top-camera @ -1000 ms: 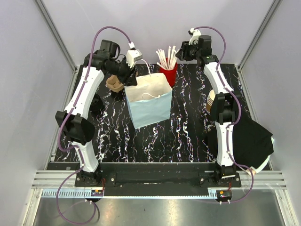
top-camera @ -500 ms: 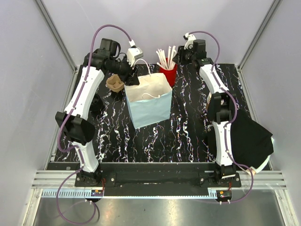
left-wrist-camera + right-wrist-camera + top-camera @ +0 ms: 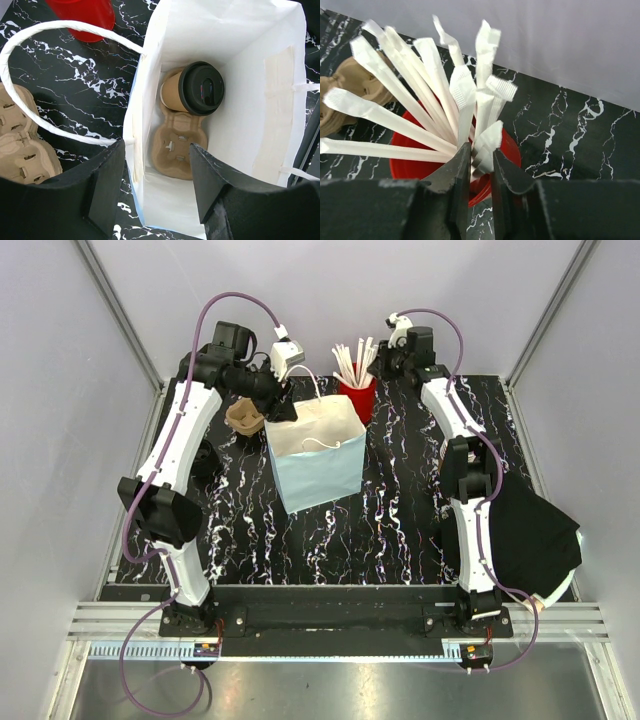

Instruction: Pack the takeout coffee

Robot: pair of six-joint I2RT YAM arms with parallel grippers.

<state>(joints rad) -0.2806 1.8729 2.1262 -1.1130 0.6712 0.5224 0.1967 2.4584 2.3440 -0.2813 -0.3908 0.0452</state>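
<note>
Pale grey walls (image 3: 330, 290), black white-veined table (image 3: 400, 510), black cloth (image 3: 535, 535) at right edge. Two arms. One blue bag (image 3: 320, 475), upright, mouth open. One coffee (image 3: 192, 91), black-lidded, inside bag, seated in one pulp carrier (image 3: 175, 150). More carriers (image 3: 243, 417) stacked left of bag. One red cup (image 3: 358, 398) behind bag, roughly ten white sticks (image 3: 435, 75) in it. Left gripper (image 3: 156, 146) over bag mouth, jaws apart, empty. Right gripper (image 3: 481, 148) in sticks, jaws narrow, one stick between; can't tell if pinched.
</note>
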